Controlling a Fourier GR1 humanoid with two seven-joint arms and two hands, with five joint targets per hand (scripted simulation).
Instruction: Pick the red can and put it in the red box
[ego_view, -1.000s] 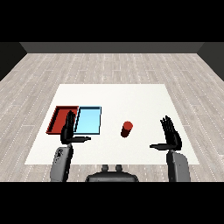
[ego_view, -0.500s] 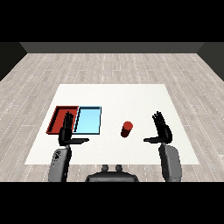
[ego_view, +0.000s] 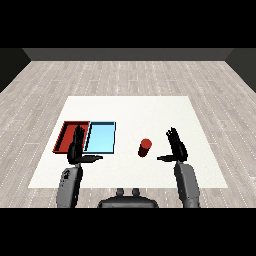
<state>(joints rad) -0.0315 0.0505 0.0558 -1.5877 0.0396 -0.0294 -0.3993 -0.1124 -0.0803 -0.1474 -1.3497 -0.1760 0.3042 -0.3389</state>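
Note:
The red can (ego_view: 145, 147) stands upright on the white table (ego_view: 150, 112), right of the two trays. My right hand (ego_view: 176, 147) is open, fingers straight and thumb pointing left, a short gap to the right of the can and not touching it. The red tray (ego_view: 65, 136) lies at the left with nothing in it that I can see. My left hand (ego_view: 77, 148) is open too, raised in front of the seam between the red tray and the light blue tray (ego_view: 101, 137), hiding part of the red tray.
The two trays lie side by side near the table's left edge. Bare white table stretches behind the can and to the right. Grey wood floor surrounds the table.
My right hand has moved left toward the red can, closing most of the gap. The left hand, the can and the trays have stayed in place.

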